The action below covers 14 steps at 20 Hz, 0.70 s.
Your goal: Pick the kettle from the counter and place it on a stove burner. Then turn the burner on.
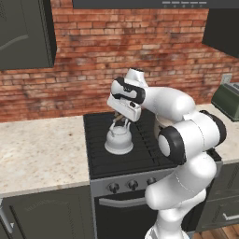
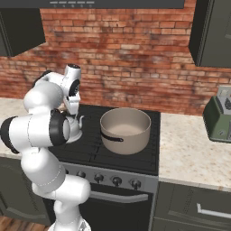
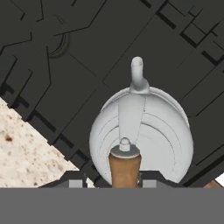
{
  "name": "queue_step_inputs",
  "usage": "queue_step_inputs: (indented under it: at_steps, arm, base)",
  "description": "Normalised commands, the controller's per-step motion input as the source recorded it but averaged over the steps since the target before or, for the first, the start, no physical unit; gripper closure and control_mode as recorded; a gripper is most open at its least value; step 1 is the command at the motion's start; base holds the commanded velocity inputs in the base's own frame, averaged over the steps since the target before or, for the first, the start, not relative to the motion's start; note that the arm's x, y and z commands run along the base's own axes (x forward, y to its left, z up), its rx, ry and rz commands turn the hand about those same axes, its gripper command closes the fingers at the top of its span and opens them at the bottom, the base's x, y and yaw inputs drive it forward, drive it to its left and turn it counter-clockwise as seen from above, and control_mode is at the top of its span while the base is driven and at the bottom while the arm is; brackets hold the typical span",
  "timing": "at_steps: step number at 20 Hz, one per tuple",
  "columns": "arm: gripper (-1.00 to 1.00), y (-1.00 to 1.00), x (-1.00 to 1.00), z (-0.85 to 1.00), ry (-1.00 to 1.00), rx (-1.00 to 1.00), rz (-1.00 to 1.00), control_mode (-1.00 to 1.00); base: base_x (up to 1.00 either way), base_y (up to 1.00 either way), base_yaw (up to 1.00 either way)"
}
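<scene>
Starting nearest, a row of stove knobs (image 1: 133,184) is seen along the front panel; four can be counted in the right base view, three in the left, where the arm covers the rest. Behind them, one kettle (image 1: 118,139) is seen standing upright on the near-left stove burner (image 1: 105,154) of the black cooktop, clear of the counter (image 1: 39,151) to its left. The gripper (image 1: 122,117) is held directly above it, with the arched wooden handle (image 3: 124,169) lying between the fingertips. Whether the fingers grip the handle or stand just off it cannot be told.

The kettle is judged to be rigid, fairly light metal, its polished dome likely slippery. The handle's top is judged the best hold, since wood gives more friction. With its wide flared base, tipping on the grate is thought unlikely.

To the right, one large beige pot (image 2: 125,130) is seen on the cooktop. Farther right, one green toaster (image 2: 220,115) stands on the counter, against the brick wall (image 2: 135,54).
</scene>
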Motion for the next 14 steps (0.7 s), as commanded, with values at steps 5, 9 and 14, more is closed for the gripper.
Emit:
queue_step_inputs:
  at_steps: [5,9,14]
  arm:
    - [-1.0,0.0,0.0,0.0,0.0,0.0,0.0,-1.0]
    - [-1.0,0.0,0.0,0.0,0.0,0.0,0.0,-1.0]
    - [-1.0,0.0,-0.06,0.06,0.0,0.0,0.0,-1.0]
  base:
    - [0.0,0.0,0.0]
    - [0.0,0.0,0.0]
    - [0.0,0.0,0.0]
